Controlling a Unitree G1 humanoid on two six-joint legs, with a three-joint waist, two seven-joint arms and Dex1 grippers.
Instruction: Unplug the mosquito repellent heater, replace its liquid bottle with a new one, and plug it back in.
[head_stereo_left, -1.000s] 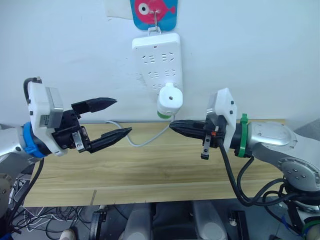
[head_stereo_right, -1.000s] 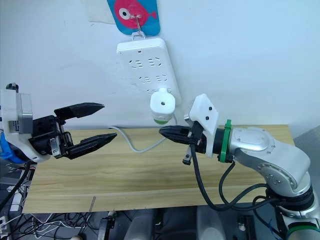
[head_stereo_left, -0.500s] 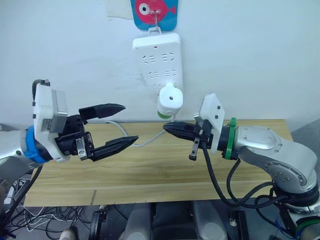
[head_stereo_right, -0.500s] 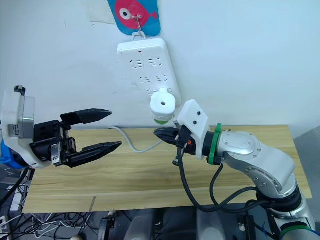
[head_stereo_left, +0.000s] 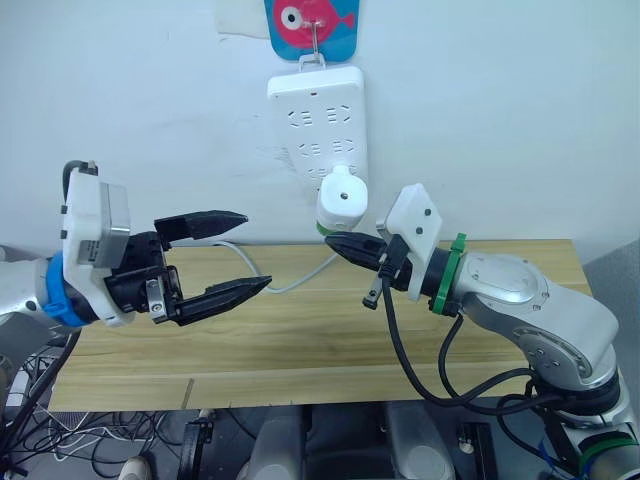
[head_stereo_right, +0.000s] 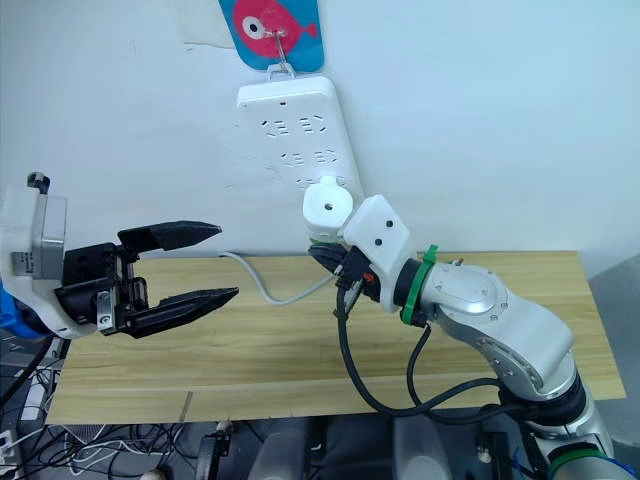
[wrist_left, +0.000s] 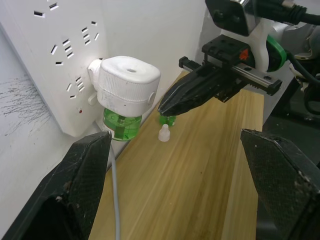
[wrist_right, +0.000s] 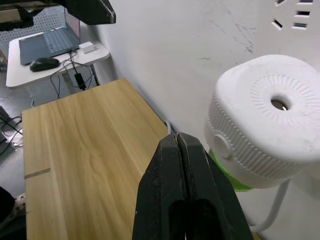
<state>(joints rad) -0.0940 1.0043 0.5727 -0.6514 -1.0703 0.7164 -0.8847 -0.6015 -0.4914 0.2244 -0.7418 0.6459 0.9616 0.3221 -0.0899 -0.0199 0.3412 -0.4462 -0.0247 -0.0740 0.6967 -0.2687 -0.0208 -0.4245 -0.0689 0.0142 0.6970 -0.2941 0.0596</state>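
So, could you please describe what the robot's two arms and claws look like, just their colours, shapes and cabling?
Both arms are silver-grey metal. The left claw has two tapered black fingers on a black mount, behind it a boxy white wrist housing and a blue ring. The right claw has pointed black fingers, a white angular wrist housing with two small dark dots, a green ring, and thick black cables looping beneath the rounded arm.

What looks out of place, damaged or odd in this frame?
Little stands out. The small white domed plug-in heater sits upright in the white wall power strip, green bottle attached. A tiny white cap lies loose on the wooden table, beside a small green bottle. Grey scuff marks show on the wall.
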